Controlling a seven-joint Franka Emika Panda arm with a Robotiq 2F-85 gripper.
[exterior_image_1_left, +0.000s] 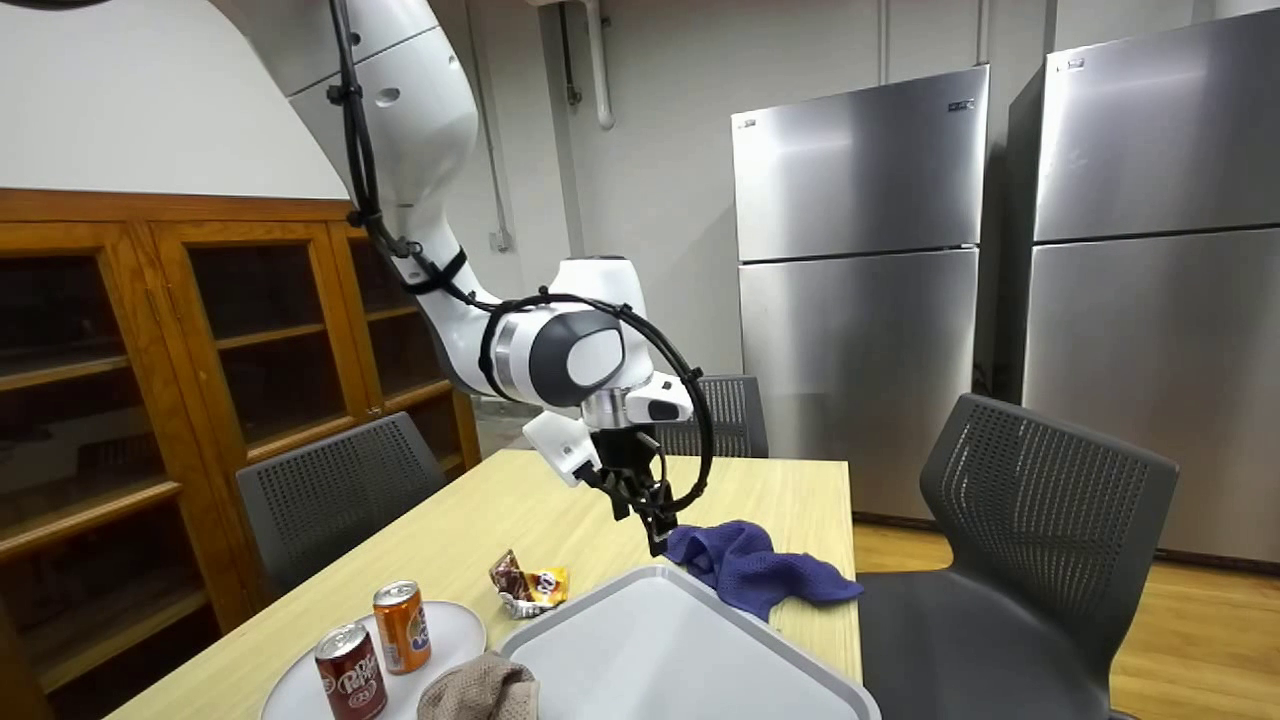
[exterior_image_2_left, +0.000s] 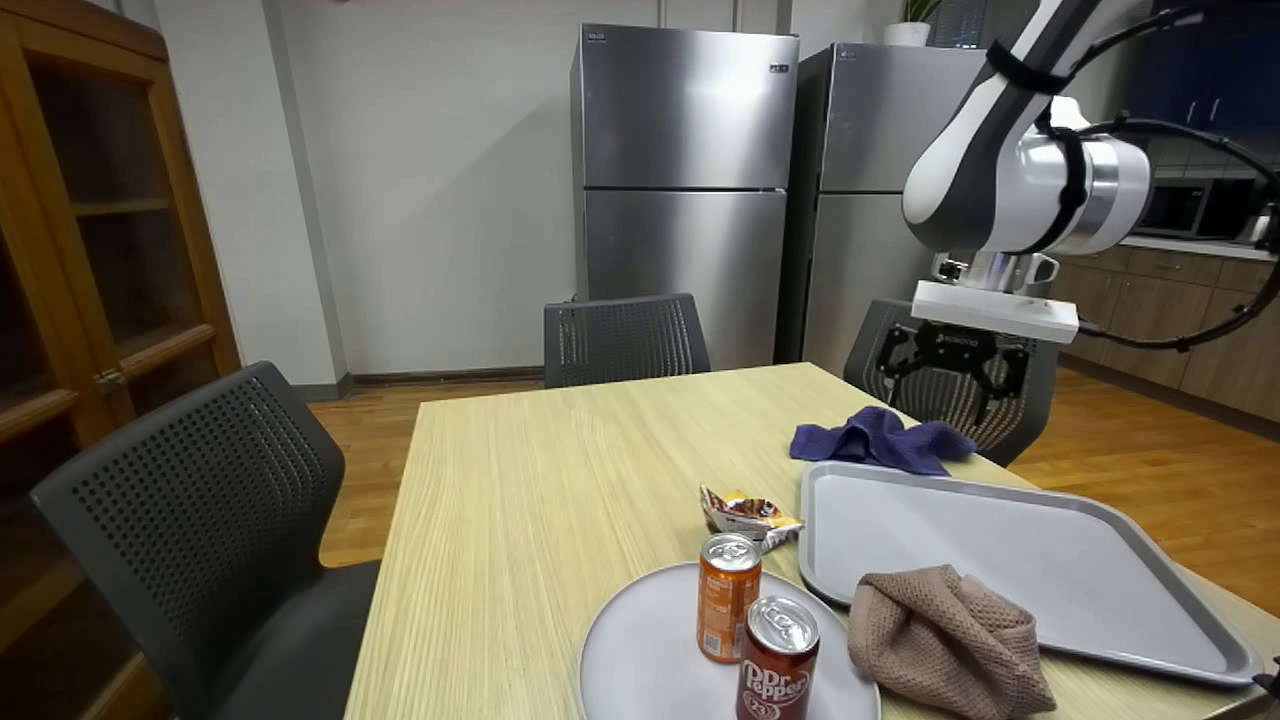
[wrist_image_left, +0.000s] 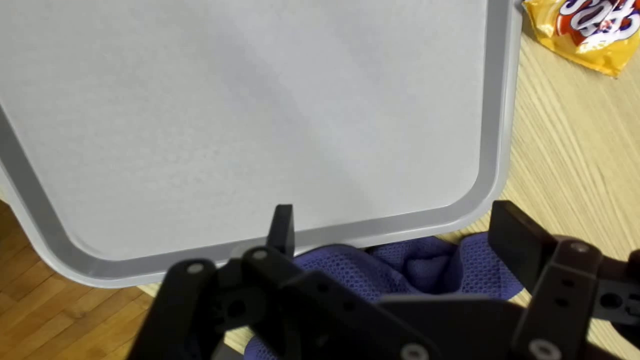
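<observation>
Steel refrigerators (exterior_image_1_left: 858, 290) stand beyond my gripper (exterior_image_1_left: 640, 528) in an exterior view, with a pale wooden table (exterior_image_1_left: 470, 530) below it. Nearest the fingertips lies a crumpled purple cloth (exterior_image_1_left: 750, 568); whether they touch it, I can't fairly judge from this angle. Just beside that cloth, also near the gripper, sits a grey tray (exterior_image_1_left: 680, 650).

In an exterior view I see a snack packet (exterior_image_2_left: 748, 515) between my gripper and a round plate (exterior_image_2_left: 640, 640). Well apart from the gripper, that plate carries an orange can (exterior_image_2_left: 728, 605) and a Dr Pepper can (exterior_image_2_left: 778, 668), and a brown cloth (exterior_image_2_left: 945, 640) lies by the tray's edge.

From the wrist view, my fingers (wrist_image_left: 520, 245) stand wide apart, the purple cloth showing in the gap between them, and the tray spreads out past the tips.
</observation>
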